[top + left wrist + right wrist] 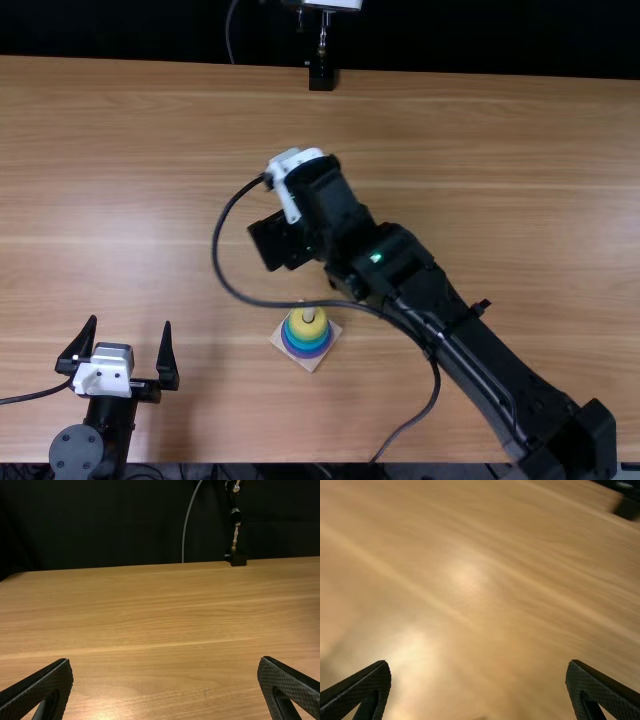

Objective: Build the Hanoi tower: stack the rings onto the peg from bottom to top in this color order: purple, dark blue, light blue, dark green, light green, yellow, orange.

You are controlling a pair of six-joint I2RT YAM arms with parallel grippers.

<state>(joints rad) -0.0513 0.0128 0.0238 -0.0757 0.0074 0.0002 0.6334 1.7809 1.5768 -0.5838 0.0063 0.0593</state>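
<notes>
- On the worktop (480,160), where's the stack?
- Near edge, around the middle. Pale square base (311,366), light peg (308,314), rings threaded on it: purple ring (307,354) lowest, then dark blue ring (307,347), light blue ring (307,341), with the yellow ring (307,327) topmost (greens between: can't confirm from this angle).
- So how far along?
- Nearly done, I'd say. By the order, orange is what's left, over yellow; peg tip pokes out above it.
- Grippers?
- Right gripper (478,665) released, fingers wide apart, nothing between them. Its arm reaches past the stack. Left gripper (130,322) also spread and empty, off to the stack's left.
- Risk?
- Black cable (222,262) runs close by the peg in the top view. Could snag; I'd check clearance.
</notes>
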